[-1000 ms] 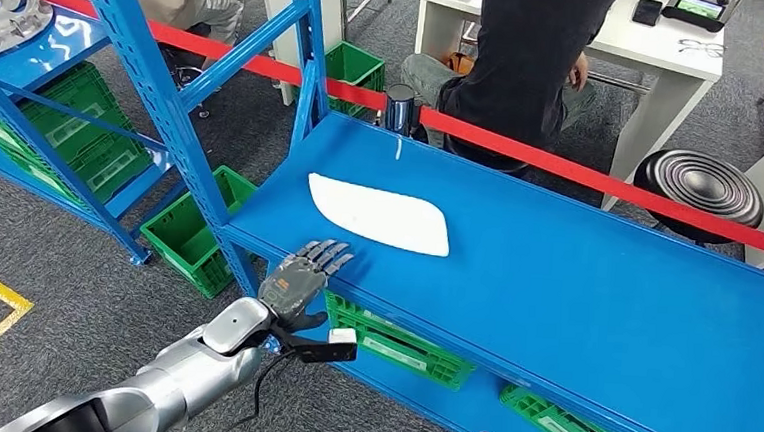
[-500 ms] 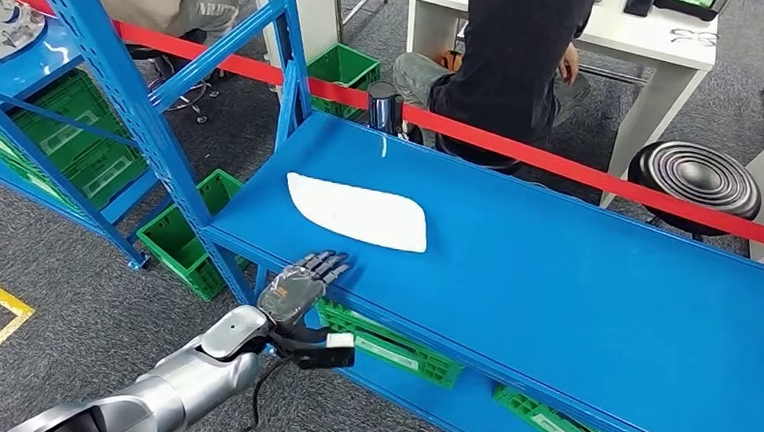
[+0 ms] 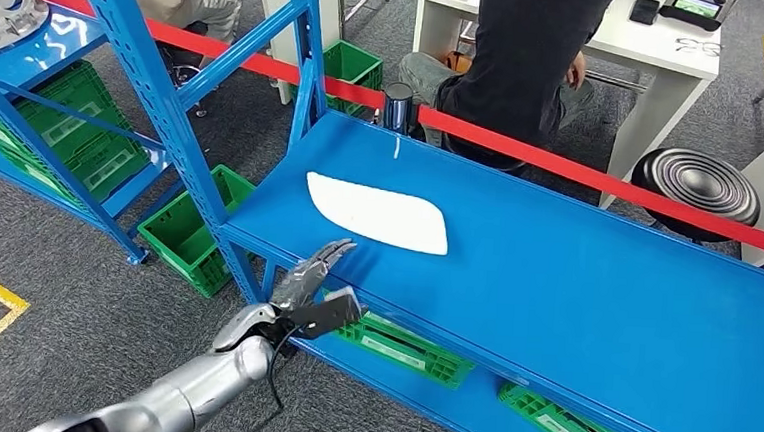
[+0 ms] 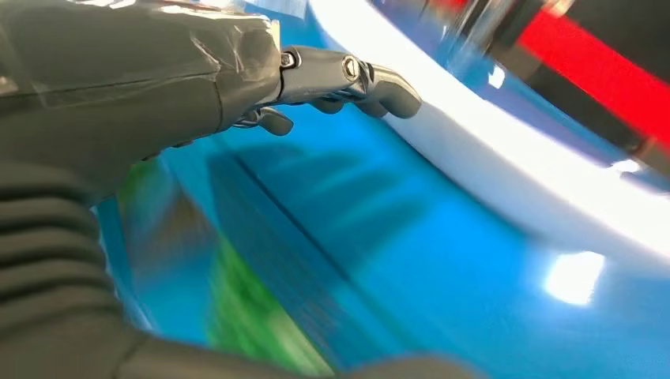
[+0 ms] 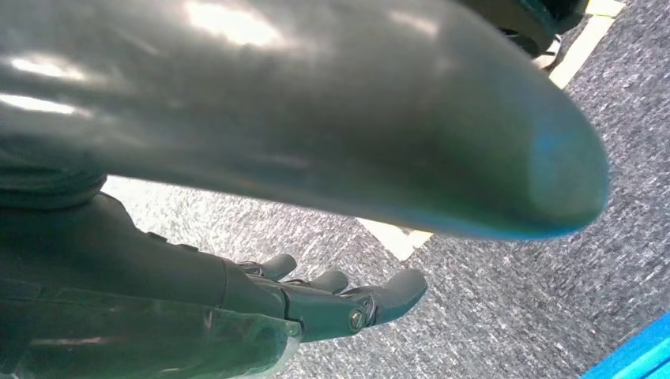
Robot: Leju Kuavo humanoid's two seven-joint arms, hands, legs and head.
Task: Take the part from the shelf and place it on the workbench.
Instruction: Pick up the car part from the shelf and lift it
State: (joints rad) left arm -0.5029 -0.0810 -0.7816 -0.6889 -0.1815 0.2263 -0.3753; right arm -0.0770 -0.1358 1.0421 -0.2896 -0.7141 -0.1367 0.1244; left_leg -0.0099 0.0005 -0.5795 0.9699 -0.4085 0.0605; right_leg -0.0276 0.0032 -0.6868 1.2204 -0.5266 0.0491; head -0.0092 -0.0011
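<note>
The left robot hand (image 3: 306, 278), empty with fingers extended, nears the white part (image 3: 378, 213) at its one o'clock on the blue shelf (image 3: 574, 288); sliding fingertips beneath the thin edge looks wisest, while the right robot hand (image 5: 316, 304) hangs loosely open.

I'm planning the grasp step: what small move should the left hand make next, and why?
Probably ease the left hand forward over the shelf toward the white part. The hand sits at the shelf's front edge with fingers extended and holding nothing, and the part lies flat just beyond the fingertips, seemingly not yet touched.
</note>
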